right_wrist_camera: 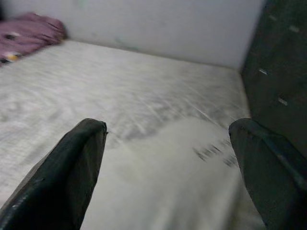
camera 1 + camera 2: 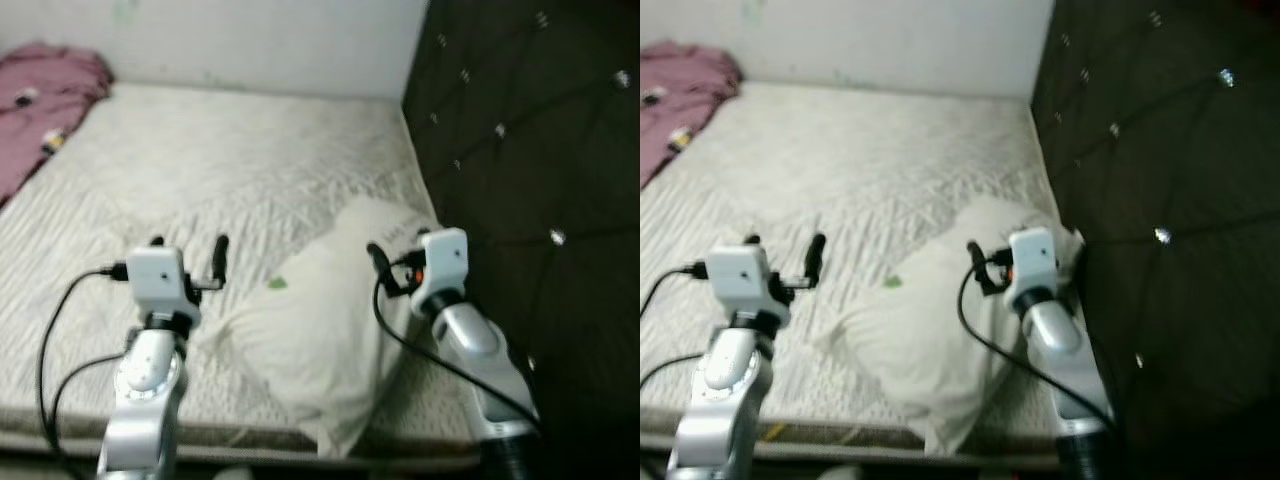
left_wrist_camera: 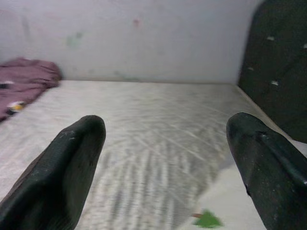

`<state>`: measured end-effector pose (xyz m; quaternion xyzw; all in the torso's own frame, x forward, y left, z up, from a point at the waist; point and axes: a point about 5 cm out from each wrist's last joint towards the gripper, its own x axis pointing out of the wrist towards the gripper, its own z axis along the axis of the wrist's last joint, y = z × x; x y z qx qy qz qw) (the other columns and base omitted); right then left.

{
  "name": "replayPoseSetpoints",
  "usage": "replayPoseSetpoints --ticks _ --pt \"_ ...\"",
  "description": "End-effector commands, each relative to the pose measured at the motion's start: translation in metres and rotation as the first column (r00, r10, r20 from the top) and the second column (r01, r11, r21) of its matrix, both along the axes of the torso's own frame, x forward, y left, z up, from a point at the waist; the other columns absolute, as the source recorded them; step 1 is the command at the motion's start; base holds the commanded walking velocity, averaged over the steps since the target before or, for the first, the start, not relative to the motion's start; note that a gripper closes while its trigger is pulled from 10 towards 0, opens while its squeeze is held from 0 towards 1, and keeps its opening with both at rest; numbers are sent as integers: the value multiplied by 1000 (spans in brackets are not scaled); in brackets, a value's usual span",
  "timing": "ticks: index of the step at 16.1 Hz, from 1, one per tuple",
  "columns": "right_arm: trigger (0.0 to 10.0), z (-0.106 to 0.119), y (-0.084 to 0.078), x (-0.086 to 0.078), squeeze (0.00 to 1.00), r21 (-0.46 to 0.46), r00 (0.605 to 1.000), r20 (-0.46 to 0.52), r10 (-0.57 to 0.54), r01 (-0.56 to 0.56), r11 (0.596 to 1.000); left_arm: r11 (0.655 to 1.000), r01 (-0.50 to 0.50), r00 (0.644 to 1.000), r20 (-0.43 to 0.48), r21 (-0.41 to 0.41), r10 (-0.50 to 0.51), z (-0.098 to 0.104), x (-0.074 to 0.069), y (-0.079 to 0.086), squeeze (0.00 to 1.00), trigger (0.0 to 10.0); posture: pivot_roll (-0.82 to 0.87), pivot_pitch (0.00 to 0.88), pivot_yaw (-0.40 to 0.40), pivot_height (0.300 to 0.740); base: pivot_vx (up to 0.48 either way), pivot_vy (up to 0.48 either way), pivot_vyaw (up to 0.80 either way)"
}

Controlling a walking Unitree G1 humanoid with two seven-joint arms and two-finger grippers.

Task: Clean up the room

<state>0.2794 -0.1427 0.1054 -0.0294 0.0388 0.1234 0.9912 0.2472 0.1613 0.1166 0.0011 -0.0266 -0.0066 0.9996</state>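
Note:
A white pillow (image 2: 320,320) lies on the bare quilted mattress (image 2: 230,170), close to its front edge and beside the dark headboard. A small green scrap (image 2: 277,283) sits on the pillow's left part. My left gripper (image 2: 188,243) hovers open over the mattress just left of the pillow, nothing between its fingers (image 3: 72,163). My right gripper (image 2: 398,245) is open above the pillow's right end, with the pillow (image 1: 172,182) lying under its fingers (image 1: 72,172). A crumpled pink blanket (image 2: 45,95) lies at the far left corner.
A dark tufted headboard (image 2: 530,150) stands along the bed's right side. A white wall (image 2: 250,40) closes the far side. Small items (image 2: 52,142) rest on the pink blanket. The mattress's front edge (image 2: 250,435) runs just below my arms.

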Motion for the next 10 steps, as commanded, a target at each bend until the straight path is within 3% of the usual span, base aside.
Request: replayPoseSetpoints --ticks 1,5,10 --pt "10000 1 -5 1 0 -6 1000 -2 -16 15 1000 1000 8 1000 -3 3 -8 1 1 -2 0 10000 -93 0 -19 740 0 0 -569" --pt "10000 3 -1 3 0 -8 1000 2 -14 14 1000 1000 10 1000 -5 23 -10 2 2 -3 0 10000 -75 0 -34 740 0 0 -695" --pt "10000 4 7 3 0 26 1000 9 3 -3 1000 999 -44 999 -31 -1 44 -3 -6 8 0 10000 -75 0 -8 740 0 0 0"
